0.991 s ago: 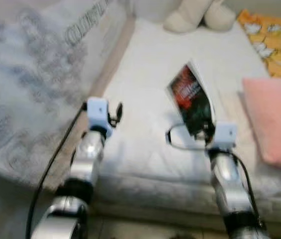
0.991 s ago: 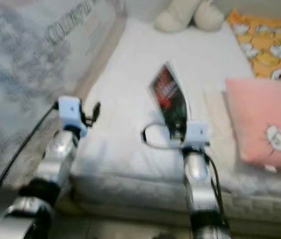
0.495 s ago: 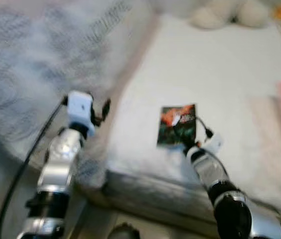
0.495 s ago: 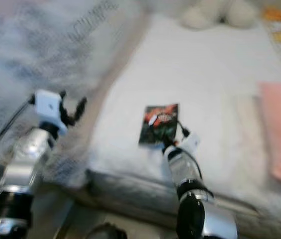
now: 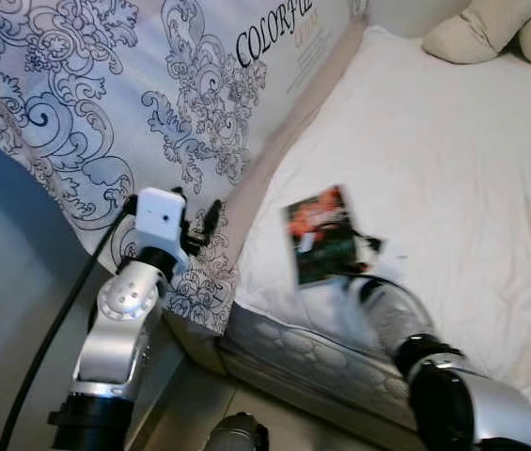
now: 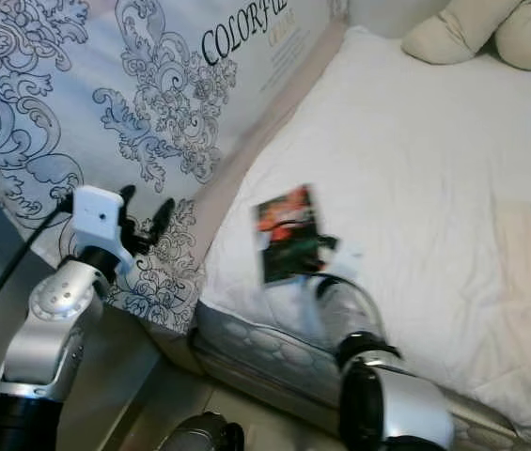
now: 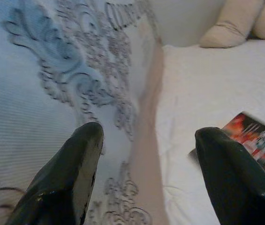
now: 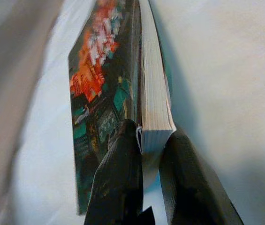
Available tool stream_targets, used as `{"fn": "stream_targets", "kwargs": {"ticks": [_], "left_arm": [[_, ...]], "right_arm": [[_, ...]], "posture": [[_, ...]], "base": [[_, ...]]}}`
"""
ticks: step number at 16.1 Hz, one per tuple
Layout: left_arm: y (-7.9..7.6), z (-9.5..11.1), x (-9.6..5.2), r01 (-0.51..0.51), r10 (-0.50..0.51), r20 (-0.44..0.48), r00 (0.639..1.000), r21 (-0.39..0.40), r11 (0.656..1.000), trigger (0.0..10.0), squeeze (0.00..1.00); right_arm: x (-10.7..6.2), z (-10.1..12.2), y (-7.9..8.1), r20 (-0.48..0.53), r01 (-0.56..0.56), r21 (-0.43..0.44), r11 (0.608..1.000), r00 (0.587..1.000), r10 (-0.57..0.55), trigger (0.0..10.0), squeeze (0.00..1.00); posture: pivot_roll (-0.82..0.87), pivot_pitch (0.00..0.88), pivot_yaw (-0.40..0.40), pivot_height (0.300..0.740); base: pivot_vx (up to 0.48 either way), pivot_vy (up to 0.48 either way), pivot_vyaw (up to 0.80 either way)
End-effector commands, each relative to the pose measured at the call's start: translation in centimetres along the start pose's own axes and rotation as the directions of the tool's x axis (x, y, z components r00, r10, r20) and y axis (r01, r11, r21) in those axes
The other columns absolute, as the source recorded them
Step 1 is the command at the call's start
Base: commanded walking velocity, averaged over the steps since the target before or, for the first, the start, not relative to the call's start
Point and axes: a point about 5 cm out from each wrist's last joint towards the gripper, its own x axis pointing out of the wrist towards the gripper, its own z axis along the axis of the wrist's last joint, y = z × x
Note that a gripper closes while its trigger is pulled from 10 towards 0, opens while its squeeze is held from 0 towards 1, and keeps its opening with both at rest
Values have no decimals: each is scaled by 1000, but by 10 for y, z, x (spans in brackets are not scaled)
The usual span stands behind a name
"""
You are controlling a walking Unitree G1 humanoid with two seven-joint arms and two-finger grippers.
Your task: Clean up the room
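Glossy red-and-dark cover: the book [image 5: 320, 235] sits over the white bed [image 5: 453, 160] near its lower-left corner, just inside the patterned blanket [image 5: 105, 94]. My right tool [image 8: 148, 154] has it pinched at the near bottom edge, one finger on the cover and one on the back, page block between them. From that grip the book's long axis runs away toward 12 o'clock. The left tool [image 7: 146, 173] hangs spread wide and empty at about 9 o'clock from the book, over the blanket. I judge the right arm carries it off.
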Motion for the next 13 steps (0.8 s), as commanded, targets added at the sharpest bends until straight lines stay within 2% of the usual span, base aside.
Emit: {"fn": "stream_targets", "kwargs": {"ticks": [1,3,7,9,10,11,13], "left_arm": [[-1,4,1,10,-10,11,1000,7,1000,10000,0],[-1,4,2,8,-8,13,1000,9,1000,10000,0],[-4,2,2,28,-28,-3,1000,-5,1000,10000,0],[-33,-10,-12,207,-219,-63,974,-151,967,10000,0],[-40,-12,-18,245,-261,-70,963,-174,954,10000,0],[-43,-13,-21,261,-278,-75,958,-179,948,10000,0],[-48,-15,-25,297,-310,-94,946,-129,946,10000,0]], "right_arm": [[-1,9,-5,80,53,-6,999,995,-52,0,0],[-3,11,-13,123,104,7,995,987,-104,0,0],[-7,-8,-17,72,129,58,990,988,-133,0,0],[-9,-18,-20,40,157,161,974,985,-166,0,0],[-9,-21,-19,29,156,180,971,986,-164,0,0],[-9,-23,-18,22,148,183,972,988,-155,0,0],[-10,-28,-17,-1,168,217,961,985,-172,0,0]], "posture": [[330,65,69,740],[321,67,68,740],[312,71,66,740],[312,71,61,740],[313,71,60,740],[314,70,59,740],[324,68,55,740]], "base": [[0,0,0],[0,0,0],[0,0,0],[0,0,0],[0,0,0],[0,0,0],[0,0,0]]}}
